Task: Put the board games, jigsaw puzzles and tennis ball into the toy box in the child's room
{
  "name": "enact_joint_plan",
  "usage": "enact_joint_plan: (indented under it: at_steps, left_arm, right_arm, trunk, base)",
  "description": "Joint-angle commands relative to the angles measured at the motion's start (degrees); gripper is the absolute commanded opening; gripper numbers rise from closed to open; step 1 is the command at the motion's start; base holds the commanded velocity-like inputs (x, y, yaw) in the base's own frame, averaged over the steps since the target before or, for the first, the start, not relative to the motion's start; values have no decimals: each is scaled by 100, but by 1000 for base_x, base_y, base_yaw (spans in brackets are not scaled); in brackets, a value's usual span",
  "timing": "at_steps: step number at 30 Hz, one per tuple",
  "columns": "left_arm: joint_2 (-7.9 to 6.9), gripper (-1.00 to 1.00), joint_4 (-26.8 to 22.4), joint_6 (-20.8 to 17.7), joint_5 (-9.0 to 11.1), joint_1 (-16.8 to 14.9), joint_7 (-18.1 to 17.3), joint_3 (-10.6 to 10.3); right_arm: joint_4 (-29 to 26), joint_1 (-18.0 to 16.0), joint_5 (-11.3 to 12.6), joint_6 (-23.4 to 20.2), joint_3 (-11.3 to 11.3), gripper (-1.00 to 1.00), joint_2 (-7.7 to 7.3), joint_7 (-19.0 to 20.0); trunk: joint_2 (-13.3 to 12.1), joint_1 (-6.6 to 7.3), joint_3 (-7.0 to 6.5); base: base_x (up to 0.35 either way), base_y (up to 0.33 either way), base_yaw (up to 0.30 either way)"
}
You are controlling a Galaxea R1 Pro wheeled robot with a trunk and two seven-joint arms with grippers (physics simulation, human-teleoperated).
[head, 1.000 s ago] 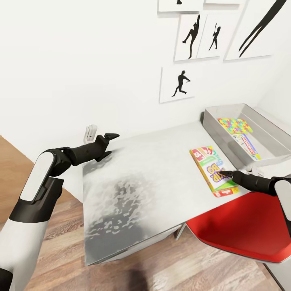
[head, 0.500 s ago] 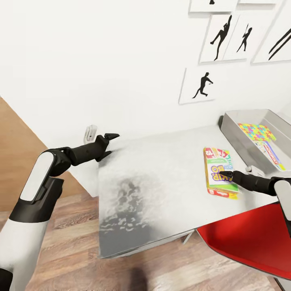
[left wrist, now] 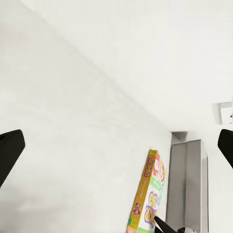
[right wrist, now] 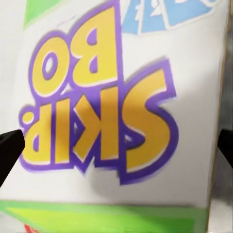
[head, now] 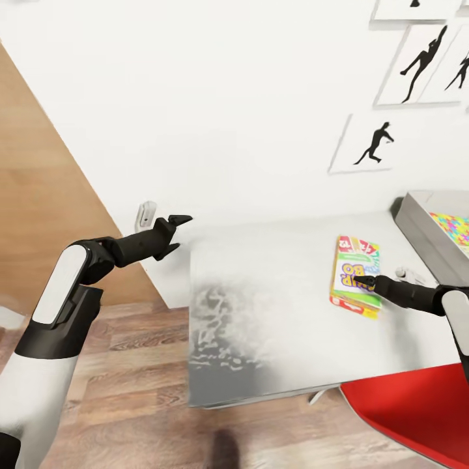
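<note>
Right black end effector hovers over the yellow-green Skip-Bo board game box, fingers spread wide (touching or not, can't tell). Box lies flat on the grey metal surface, beside the grey toy box. Left black end effector is spread apart, holding nothing.

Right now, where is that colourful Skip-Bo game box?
In the head view the colourful Skip-Bo game box lies flat on the grey table, toward its right side, just left of the grey toy box, with the right gripper over it.
</note>
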State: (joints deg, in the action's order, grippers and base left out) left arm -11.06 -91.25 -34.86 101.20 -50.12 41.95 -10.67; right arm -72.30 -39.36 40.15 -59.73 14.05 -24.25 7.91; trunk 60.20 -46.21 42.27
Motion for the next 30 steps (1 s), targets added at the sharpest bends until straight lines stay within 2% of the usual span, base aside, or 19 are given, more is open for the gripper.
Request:
enact_joint_plan:
  at_steps: [1, 12, 30]
  left_arm:
    - [-2, 100, -4, 7, 49, -7, 50, -5]
    - [-2, 100, -6, 10, 49, -3, 40, -5]
    - [-2, 100, -7, 14, 42, 42, -16, -19]
  right_arm:
    - [-3, -2, -33, -27, 10, 100, -1, 61]
    - [-3, -2, -33, -27, 10, 100, -1, 61]
    - [-3, 31, -55, -27, 25, 100, -1, 58]
  trunk:
    - [3, 0, 5]
    - [3, 0, 5]
    - [3, 0, 5]
  base:
    - [0, 0, 275]
    - [0, 0, 244]
    - [0, 0, 38]
